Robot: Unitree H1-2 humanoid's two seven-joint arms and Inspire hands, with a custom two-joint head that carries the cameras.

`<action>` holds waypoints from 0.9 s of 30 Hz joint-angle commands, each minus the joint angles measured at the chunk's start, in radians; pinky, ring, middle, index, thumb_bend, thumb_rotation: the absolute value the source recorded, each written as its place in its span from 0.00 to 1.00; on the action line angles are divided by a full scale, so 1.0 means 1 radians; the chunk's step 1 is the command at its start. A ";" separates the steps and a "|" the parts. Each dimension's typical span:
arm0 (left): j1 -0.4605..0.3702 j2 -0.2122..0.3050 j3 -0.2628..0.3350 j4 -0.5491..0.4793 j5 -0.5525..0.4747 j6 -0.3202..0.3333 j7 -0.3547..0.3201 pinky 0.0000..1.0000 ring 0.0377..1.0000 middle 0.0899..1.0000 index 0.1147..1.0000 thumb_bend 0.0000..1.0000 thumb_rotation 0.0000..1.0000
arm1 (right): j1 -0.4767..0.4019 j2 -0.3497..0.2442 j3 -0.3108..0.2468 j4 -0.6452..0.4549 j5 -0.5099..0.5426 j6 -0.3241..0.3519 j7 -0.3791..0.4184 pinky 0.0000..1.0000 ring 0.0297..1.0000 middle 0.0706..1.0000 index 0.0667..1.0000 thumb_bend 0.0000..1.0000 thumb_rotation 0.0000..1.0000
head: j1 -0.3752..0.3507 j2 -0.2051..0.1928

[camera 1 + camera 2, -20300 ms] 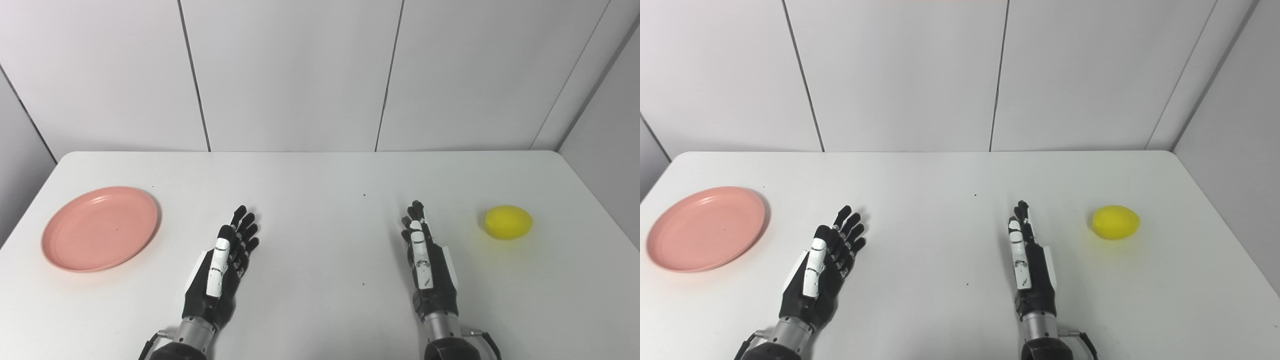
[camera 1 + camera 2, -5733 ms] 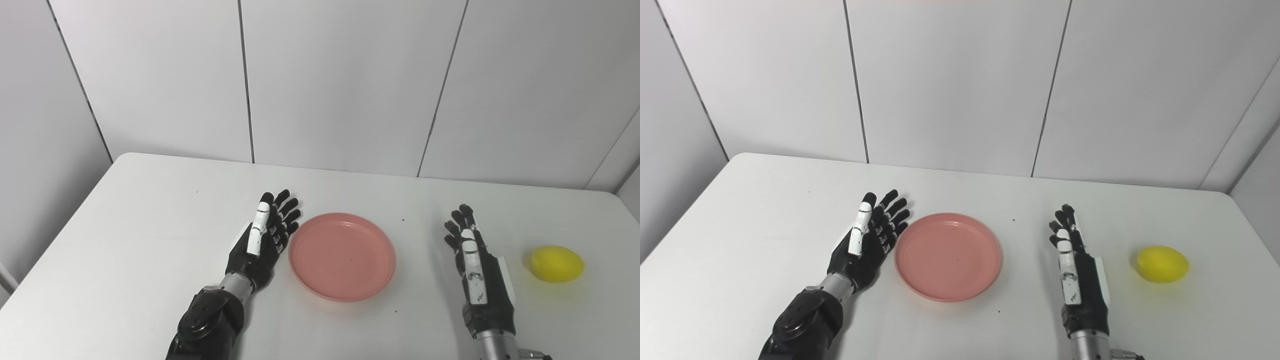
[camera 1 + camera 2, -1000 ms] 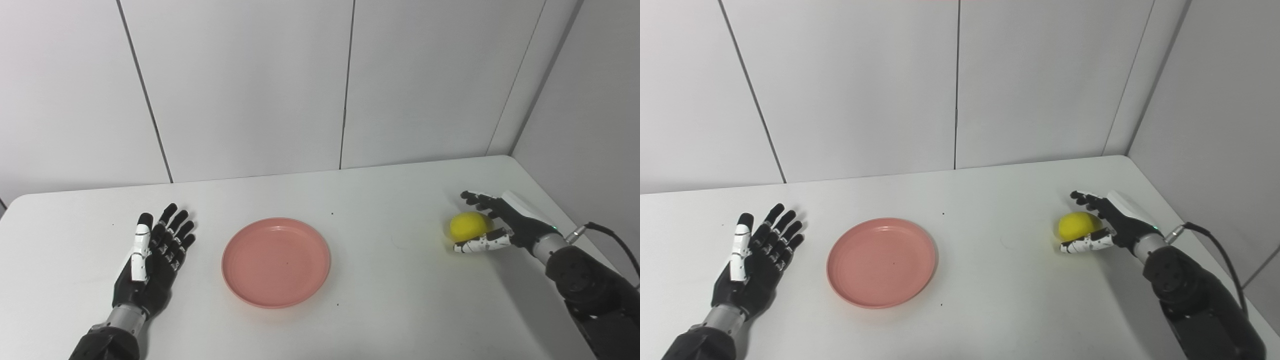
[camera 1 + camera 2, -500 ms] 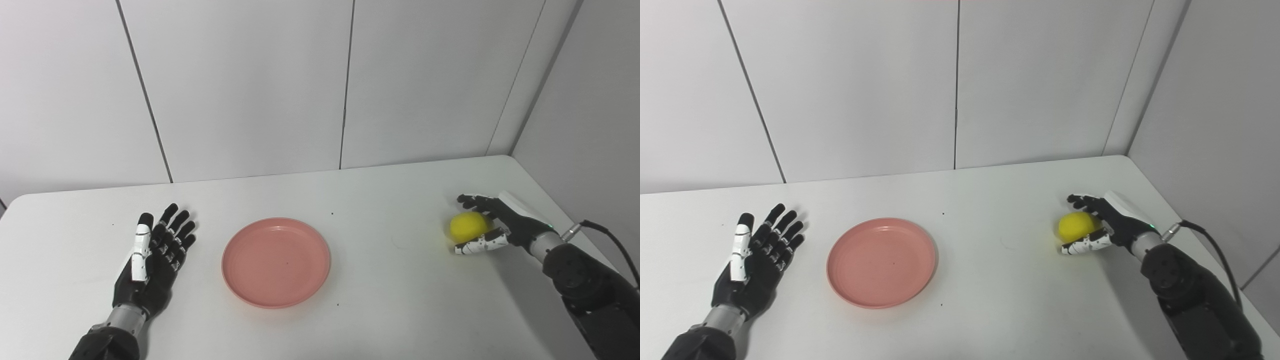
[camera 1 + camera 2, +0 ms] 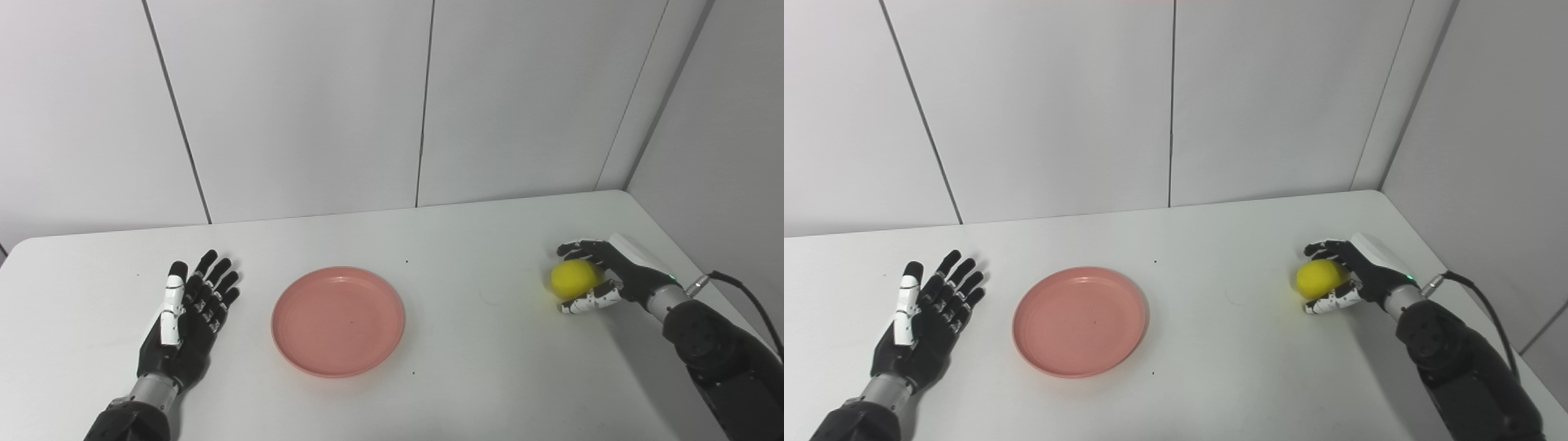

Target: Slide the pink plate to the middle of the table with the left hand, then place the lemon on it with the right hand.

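One bare pink plate [image 5: 338, 321], mid-table [image 5: 465, 355].

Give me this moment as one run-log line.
pink plate: mid-table, empty | lemon: on table | right robot hand: wrapped around lemon | left robot hand: open, idle

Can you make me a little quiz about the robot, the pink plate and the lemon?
1. True or false: the lemon already lies on the plate.
2. Which hand wraps around the lemon? A the left hand, B the right hand.
3. Fill in: the left hand lies open on the table, to the ____ of the plate.

Key: 1 false, the lemon is far to the plate's right. 2 B. 3 left.
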 commanded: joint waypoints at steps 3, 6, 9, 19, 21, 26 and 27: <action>-0.003 0.005 -0.004 -0.027 0.001 0.020 0.008 1.00 0.97 0.97 0.96 0.58 1.00 | -0.045 -0.033 -0.007 0.007 -0.004 -0.049 -0.031 0.57 0.60 0.63 0.64 0.69 0.04 | 0.003 0.000; -0.002 0.005 -0.002 -0.031 0.000 0.025 0.011 1.00 0.97 0.97 0.96 0.58 1.00 | -0.050 -0.031 -0.003 0.017 -0.002 -0.045 -0.031 0.53 0.54 0.56 0.57 0.65 0.05 | 0.003 0.000; -0.002 0.006 0.000 -0.030 0.001 0.025 0.011 1.00 0.97 0.97 0.96 0.58 1.00 | -0.051 -0.028 -0.001 0.011 -0.003 -0.029 -0.029 0.47 0.48 0.50 0.53 0.60 0.07 | 0.003 0.001; -0.007 0.008 0.000 -0.013 -0.002 0.015 0.000 1.00 0.98 0.98 0.97 0.58 1.00 | -0.049 -0.024 -0.018 -0.006 0.018 -0.021 -0.035 0.44 0.45 0.47 0.50 0.55 0.06 | 0.007 0.001; -0.007 0.008 0.000 -0.013 0.000 0.014 0.002 1.00 0.97 0.97 0.97 0.59 1.00 | -0.049 -0.024 -0.020 -0.010 0.019 -0.019 -0.034 0.43 0.45 0.47 0.50 0.55 0.03 | 0.008 0.001; -0.006 0.006 -0.001 -0.016 0.003 0.013 0.006 1.00 0.97 0.97 0.96 0.58 1.00 | -0.050 -0.025 -0.025 -0.002 0.022 -0.036 -0.044 0.42 0.43 0.46 0.50 0.56 0.00 | 0.010 0.000; -0.006 0.005 -0.001 -0.015 0.004 0.013 0.006 1.00 0.97 0.97 0.96 0.58 1.00 | -0.050 -0.025 -0.027 -0.008 0.023 -0.032 -0.044 0.42 0.43 0.46 0.50 0.56 0.00 | 0.013 0.000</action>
